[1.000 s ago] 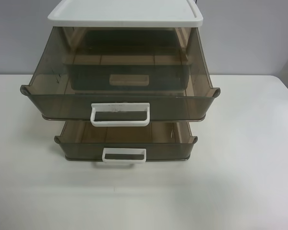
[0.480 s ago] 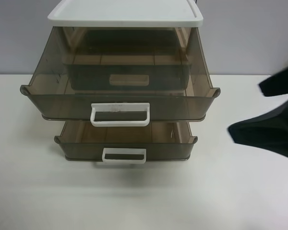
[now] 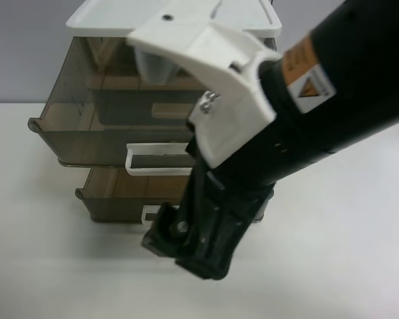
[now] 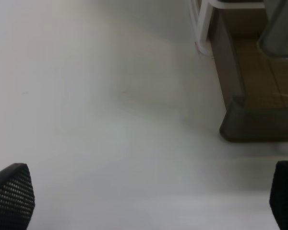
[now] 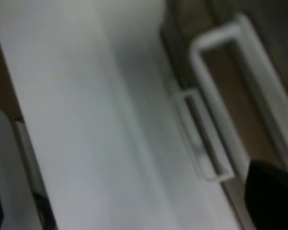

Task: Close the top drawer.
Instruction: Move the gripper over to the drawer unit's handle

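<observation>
The only label in sight is an orange sticker point(image 3: 306, 74) on the black arm at the exterior high view's right point(image 3: 346, 86), carrying a white panel with a black warning triangle (its small print is too fine to read). This arm slants down across the cabinet, a white bracket point(image 3: 219, 80) on its wrist and its black end point(image 3: 193, 242) well above the table point(image 3: 53, 279), in front of the drawers. The top drawer point(image 3: 73, 126) stands pulled far out under the white lid point(image 3: 100, 20), its smoky brown front overhanging the lower drawer point(image 3: 113, 199), which is also out, though less far. The arm hides the right half of both fronts, so only the left part of the top drawer's white loop handle point(image 3: 153, 163) and a corner of the lower handle point(image 3: 149, 214) show. The right wrist view is badly blurred: two white loop handles point(image 5: 216, 96) point(image 5: 201, 143) against brown plastic beside pale table, and the right gripper point(image 5: 134, 201) with dark fingertips point(image 5: 271, 196) at the frame's far corners, so its jaws seem spread with nothing between them. The left gripper point(image 4: 149, 196) hangs over bare table, its dimpled black pads point(image 4: 9, 196) wide apart and gripping nothing, with a rounded drawer corner point(image 4: 245, 120) near one side. White tabletop stretches broadly in front of the cabinet and to either side, ending at a straight back edge against the grey wall point(image 3: 20, 53).
</observation>
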Tool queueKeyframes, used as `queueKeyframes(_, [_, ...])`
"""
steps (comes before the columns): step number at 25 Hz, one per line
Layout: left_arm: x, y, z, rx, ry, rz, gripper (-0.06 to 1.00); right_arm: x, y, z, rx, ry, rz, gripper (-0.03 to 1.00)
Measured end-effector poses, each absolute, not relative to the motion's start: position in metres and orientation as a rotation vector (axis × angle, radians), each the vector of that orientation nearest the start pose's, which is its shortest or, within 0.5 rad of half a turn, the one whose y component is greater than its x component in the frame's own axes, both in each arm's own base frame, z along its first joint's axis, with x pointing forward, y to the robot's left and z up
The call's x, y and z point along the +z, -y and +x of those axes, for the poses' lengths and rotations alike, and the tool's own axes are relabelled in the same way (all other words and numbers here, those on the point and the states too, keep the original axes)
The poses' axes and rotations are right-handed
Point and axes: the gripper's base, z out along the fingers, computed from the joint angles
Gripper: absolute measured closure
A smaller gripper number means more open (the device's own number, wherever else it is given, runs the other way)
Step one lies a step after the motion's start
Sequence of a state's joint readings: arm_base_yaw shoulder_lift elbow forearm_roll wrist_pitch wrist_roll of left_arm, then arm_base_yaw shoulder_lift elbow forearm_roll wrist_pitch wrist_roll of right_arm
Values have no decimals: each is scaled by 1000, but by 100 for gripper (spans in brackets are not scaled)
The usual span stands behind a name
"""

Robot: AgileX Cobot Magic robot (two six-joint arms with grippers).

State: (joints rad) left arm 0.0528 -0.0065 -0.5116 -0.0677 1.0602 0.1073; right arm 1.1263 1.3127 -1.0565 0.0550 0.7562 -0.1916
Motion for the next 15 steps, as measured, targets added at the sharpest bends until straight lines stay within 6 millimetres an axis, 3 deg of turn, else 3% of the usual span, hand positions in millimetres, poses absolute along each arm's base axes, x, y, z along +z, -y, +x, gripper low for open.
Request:
queueKeyframes(6, [281,6,-7,21,-2023,59,-5,293,-274,104,438,-2008,-1636,-3])
queueKeyframes(15, [281,6,-7,21,-2023,59,-5,255,-293,111,209,-2045,-1691,-3])
